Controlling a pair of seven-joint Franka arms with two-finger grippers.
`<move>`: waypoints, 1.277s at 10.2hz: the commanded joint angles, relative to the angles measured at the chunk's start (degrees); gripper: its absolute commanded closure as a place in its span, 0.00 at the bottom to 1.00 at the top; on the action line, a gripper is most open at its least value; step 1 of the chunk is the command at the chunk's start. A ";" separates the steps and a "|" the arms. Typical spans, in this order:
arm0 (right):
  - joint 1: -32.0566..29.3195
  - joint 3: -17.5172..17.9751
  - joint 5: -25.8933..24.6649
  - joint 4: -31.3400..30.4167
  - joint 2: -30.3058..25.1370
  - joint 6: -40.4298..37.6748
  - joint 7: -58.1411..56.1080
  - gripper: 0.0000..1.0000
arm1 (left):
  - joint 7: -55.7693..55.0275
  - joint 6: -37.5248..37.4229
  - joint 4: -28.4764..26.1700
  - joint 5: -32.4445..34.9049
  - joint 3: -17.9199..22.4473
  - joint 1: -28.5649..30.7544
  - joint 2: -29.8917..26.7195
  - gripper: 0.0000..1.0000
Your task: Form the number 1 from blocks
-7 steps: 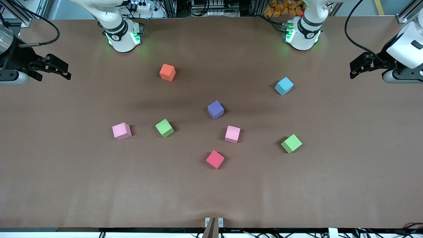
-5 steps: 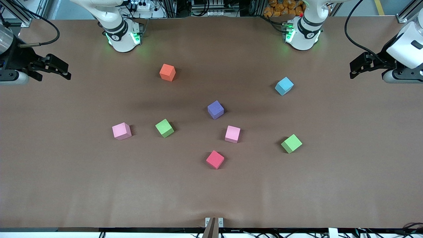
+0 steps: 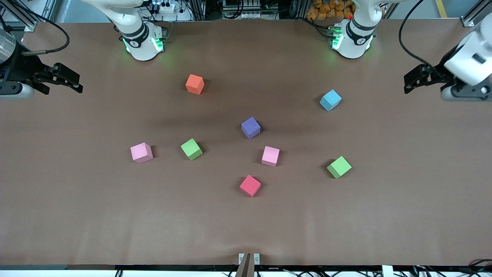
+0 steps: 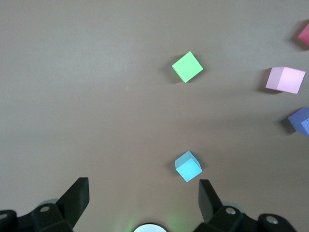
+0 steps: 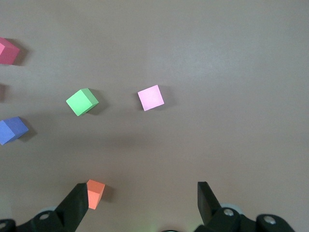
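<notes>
Several blocks lie scattered on the brown table: orange (image 3: pixel 195 84) nearest the robot bases, light blue (image 3: pixel 330 100), purple (image 3: pixel 250 127) in the middle, a green one (image 3: pixel 191 149) beside a pink one (image 3: pixel 141 152), another pink (image 3: pixel 270 156), another green (image 3: pixel 339 167), and red (image 3: pixel 250 185) nearest the front camera. My left gripper (image 3: pixel 408 82) hovers open and empty at the left arm's end of the table; its wrist view shows the light blue block (image 4: pixel 188 166) by one fingertip. My right gripper (image 3: pixel 77 82) waits open and empty at the right arm's end, the orange block (image 5: pixel 95 193) showing below it.
Both robot bases (image 3: pixel 144 42) (image 3: pixel 351 38) stand at the table's edge farthest from the front camera. A small bracket (image 3: pixel 248 258) sits at the edge nearest that camera. Bare brown surface surrounds the blocks.
The left gripper has moved down slightly. The right arm and all blocks have stayed put.
</notes>
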 commanded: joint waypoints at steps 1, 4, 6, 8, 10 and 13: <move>-0.34 0.09 1.08 -1.30 -1.20 0.08 0.27 0.00 | 0.71 0.50 1.07 -0.83 -0.22 -0.79 4.41 0.00; -0.86 0.09 2.12 -1.21 -0.33 0.25 0.27 0.00 | -1.65 4.08 0.98 -3.62 -0.22 -2.03 6.97 0.00; 1.05 0.61 3.36 -1.12 4.13 3.92 0.18 0.00 | -8.31 4.80 1.33 -4.00 0.83 -6.23 9.51 0.00; 7.45 0.70 2.23 -1.04 10.45 8.49 0.61 0.00 | -11.07 7.60 1.24 -3.99 4.50 -10.44 12.06 0.00; 11.68 0.79 1.78 -0.77 15.47 13.15 0.71 0.00 | -11.51 10.07 1.33 -4.69 10.65 -15.54 15.74 0.00; 21.34 0.70 0.81 -0.86 20.66 18.60 3.58 0.00 | -18.77 16.20 1.24 -8.99 11.99 -19.60 22.86 0.00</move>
